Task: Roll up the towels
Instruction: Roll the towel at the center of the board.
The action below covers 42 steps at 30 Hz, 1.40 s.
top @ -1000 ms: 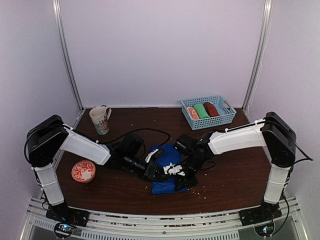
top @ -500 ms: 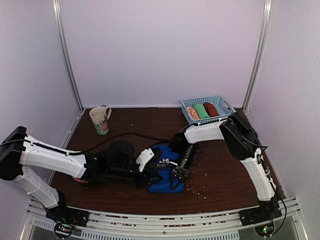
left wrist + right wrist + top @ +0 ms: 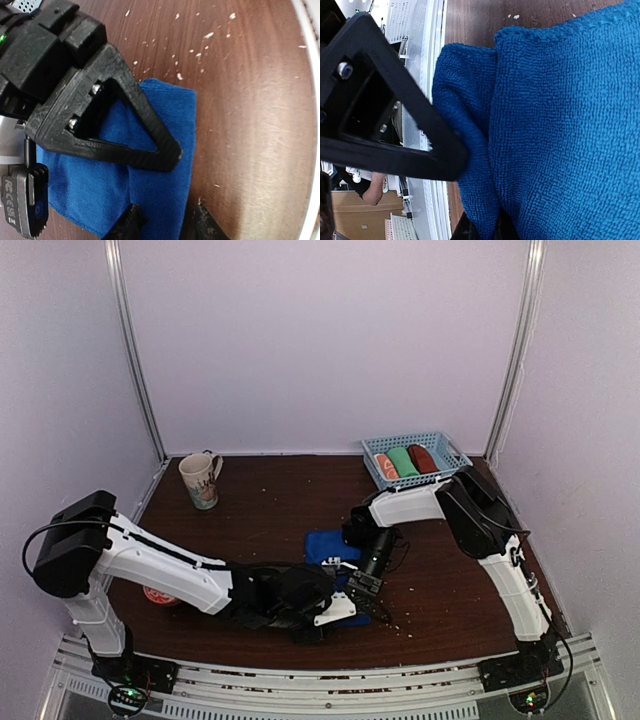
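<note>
The royal blue towel (image 3: 324, 544) lies on the table between both arms, partly folded over itself and mostly hidden by them. My right gripper (image 3: 362, 586) is shut on a fold of its near edge (image 3: 475, 165), with the fingers pinched together at the bottom of the right wrist view (image 3: 486, 231). My left gripper (image 3: 345, 612) is open. In the left wrist view its fingertips (image 3: 130, 220) straddle the towel's near edge (image 3: 170, 200), one on the cloth and one on the bare wood. The rust-brown towel (image 3: 423, 457) lies rolled in the basket.
A blue basket (image 3: 448, 476) at the back right also holds a green roll (image 3: 403, 461) and an orange-and-white roll (image 3: 385, 466). A mug (image 3: 201, 480) stands at the back left. A red bowl (image 3: 158, 594) is half hidden by the left arm. Crumbs dot the table.
My left arm has swung so its gripper sits at the towel's near edge. The towel looks about as long as before, only more hidden by the left arm. My right gripper has barely moved.
</note>
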Each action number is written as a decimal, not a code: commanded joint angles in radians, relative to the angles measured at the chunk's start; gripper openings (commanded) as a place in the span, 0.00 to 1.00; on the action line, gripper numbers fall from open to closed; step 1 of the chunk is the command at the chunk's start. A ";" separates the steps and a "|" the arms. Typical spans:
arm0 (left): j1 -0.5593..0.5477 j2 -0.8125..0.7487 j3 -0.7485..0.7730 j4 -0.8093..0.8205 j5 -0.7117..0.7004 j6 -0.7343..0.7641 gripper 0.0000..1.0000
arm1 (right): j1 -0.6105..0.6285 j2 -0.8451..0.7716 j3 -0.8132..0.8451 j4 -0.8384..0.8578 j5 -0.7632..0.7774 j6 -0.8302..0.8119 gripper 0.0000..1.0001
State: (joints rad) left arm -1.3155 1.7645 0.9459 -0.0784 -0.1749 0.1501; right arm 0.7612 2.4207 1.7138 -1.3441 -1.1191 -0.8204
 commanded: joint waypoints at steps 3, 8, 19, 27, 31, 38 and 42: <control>0.002 0.061 0.064 0.002 -0.069 0.037 0.37 | -0.002 0.025 -0.032 -0.012 0.042 -0.012 0.06; 0.004 0.096 0.084 -0.019 -0.026 0.033 0.23 | -0.003 0.017 -0.034 -0.011 0.033 -0.015 0.08; 0.042 0.120 0.188 -0.232 0.173 0.010 0.00 | -0.107 -0.297 -0.011 -0.013 0.053 0.022 0.55; 0.186 0.223 0.318 -0.361 0.618 -0.148 0.00 | -0.297 -0.598 -0.013 0.204 0.305 0.314 0.50; 0.292 0.309 0.396 -0.394 0.843 -0.228 0.00 | -0.305 -0.841 -0.126 0.495 0.533 0.395 0.49; 0.423 0.426 0.446 -0.420 1.062 -0.322 0.00 | -0.295 -1.078 -0.260 0.599 0.316 0.394 0.52; 0.460 0.500 0.501 -0.466 1.191 -0.312 0.00 | -0.151 -1.074 -0.390 0.528 0.370 0.252 0.48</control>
State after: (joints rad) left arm -0.8864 2.1864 1.4090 -0.4690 0.8814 -0.1371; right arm 0.4892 1.3010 1.4536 -0.7643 -0.7528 -0.4648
